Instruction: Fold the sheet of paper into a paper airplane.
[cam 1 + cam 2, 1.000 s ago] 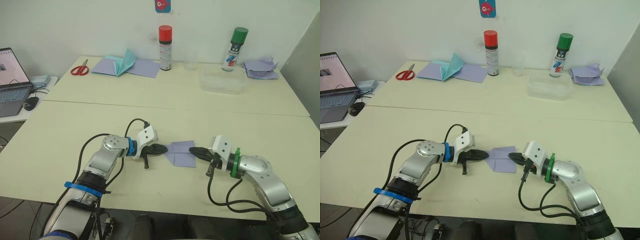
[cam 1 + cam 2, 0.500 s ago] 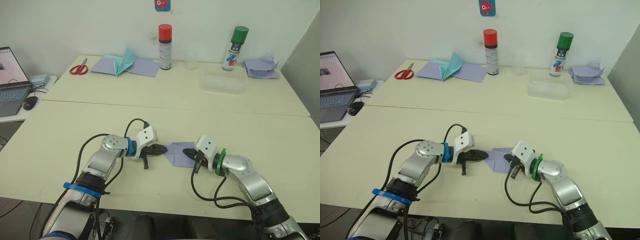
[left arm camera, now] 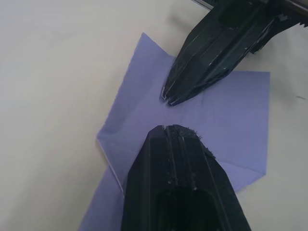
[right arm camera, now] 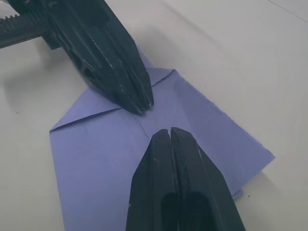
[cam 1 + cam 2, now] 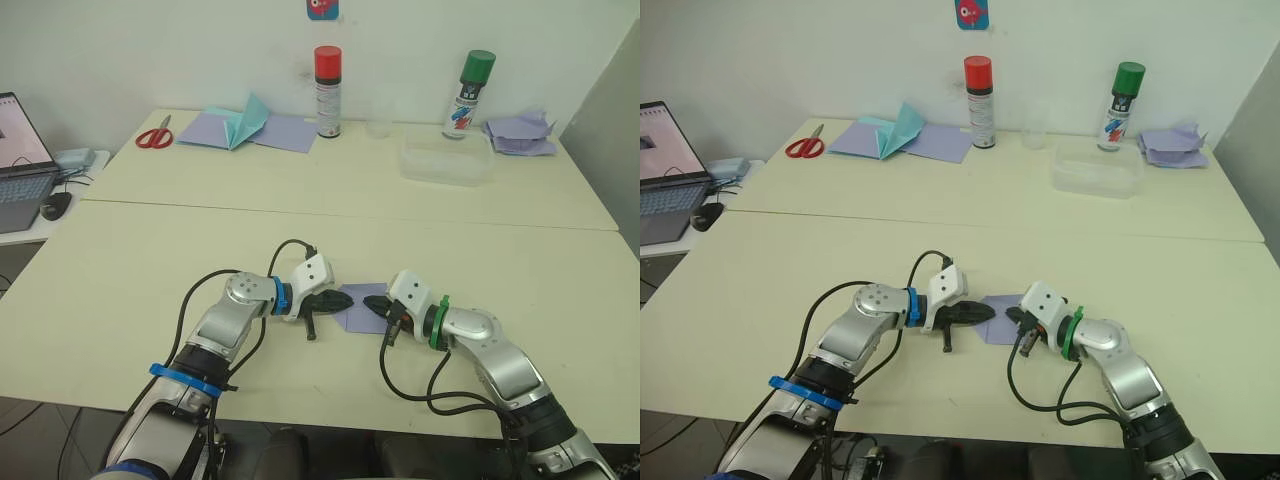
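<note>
A: Where is the sheet of paper (image 5: 362,306)?

B: Flat on the table (image 5: 120,290), near its front edge, partly folded, with creases showing.

A: Gripper state?

B: The left gripper (image 3: 165,128) and the right gripper (image 4: 171,130) both have jaws pressed together, holding nothing. Their tips face each other on the sheet, close but apart.

A: How should this step be done?

B: Judgement: pin with one tip and run the other along the crease, pressing lightly so the thin sheet does not slide.

A: Readable labels?

B: None. Lettering on the red-capped spray can (image 5: 327,78) and the green-capped spray can (image 5: 471,82) at the far edge is too small to read.

Sheet of paper (image 5: 361,308) between left end effector (image 5: 345,299) and right end effector (image 5: 371,303).
</note>
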You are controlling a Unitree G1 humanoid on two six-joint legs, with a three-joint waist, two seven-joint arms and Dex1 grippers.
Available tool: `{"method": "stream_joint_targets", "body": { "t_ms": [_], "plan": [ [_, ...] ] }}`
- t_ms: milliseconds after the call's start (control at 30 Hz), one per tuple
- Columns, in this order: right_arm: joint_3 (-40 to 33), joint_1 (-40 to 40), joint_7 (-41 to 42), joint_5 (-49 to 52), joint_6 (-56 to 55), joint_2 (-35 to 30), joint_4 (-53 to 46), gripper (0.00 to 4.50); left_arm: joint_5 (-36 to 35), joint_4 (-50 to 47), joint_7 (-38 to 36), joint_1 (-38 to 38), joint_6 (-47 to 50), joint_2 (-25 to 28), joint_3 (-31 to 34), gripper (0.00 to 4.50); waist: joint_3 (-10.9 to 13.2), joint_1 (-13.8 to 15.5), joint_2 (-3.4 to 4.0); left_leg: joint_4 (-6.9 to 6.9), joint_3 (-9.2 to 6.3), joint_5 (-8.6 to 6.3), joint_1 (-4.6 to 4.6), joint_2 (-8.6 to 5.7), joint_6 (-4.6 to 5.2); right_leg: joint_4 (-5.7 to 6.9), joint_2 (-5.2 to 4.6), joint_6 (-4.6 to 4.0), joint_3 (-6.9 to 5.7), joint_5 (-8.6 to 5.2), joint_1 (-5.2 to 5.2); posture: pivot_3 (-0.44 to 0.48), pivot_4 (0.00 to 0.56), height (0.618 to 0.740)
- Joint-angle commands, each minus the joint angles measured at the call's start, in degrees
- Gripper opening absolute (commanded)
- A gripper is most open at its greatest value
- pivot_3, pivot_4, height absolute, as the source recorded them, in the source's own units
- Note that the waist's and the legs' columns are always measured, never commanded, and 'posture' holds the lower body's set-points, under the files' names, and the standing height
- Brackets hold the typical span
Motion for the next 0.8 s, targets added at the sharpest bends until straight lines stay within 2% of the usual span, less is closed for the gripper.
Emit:
{"method": "stream_joint_targets", "body": {
  "t_ms": [33, 333, 533, 800],
  "plan": [
    [0.6, 0.6, 0.0, -0.7, 0.8, -0.3, 0.7, 0.03, 2.4, 3.7, 0.8, 0.1, -1.0, 1.4, -0.2, 0.00, 0.0, 0.0, 0.00, 0.00, 0.00, 0.00, 0.00, 0.00, 0.00, 0.00, 0.00, 0.00, 0.00, 0.00, 0.00, 0.000, 0.150, 0.740],
    [0.6, 0.7, 0.0, -0.7, 1.1, -0.5, 0.8, 0.03, -1.4, -1.2, -3.3, 6.4, -0.5, 7.9, 3.0, 0.00, 0.0, -0.4, 0.02, -0.11, 0.00, 0.00, 0.08, 0.03, 0.00, 0.00, -0.01, 0.00, 0.00, 0.00, 0.01, 0.000, 0.150, 0.740],
    [0.5, 0.2, 0.2, -0.5, 1.3, -0.4, 1.5, 0.03, -2.1, -1.3, -2.7, 8.5, -1.0, 10.7, 5.9, 0.00, 0.0, -0.3, 0.02, -0.13, 0.00, 0.00, 0.09, 0.03, 0.00, 0.00, -0.03, 0.00, -0.02, 0.00, 0.02, 0.000, 0.150, 0.740],
    [0.7, -0.3, 0.6, -0.5, 1.0, -0.2, 2.1, 0.03, -11.8, -8.7, -4.9, 6.0, 5.7, 10.7, 12.2, 0.00, 0.0, -0.4, 0.00, -0.28, -0.01, 0.00, 0.06, 0.05, -0.01, 0.00, -0.02, 0.00, -0.06, 0.00, -0.08, 0.000, 0.150, 0.740]
  ]
}}
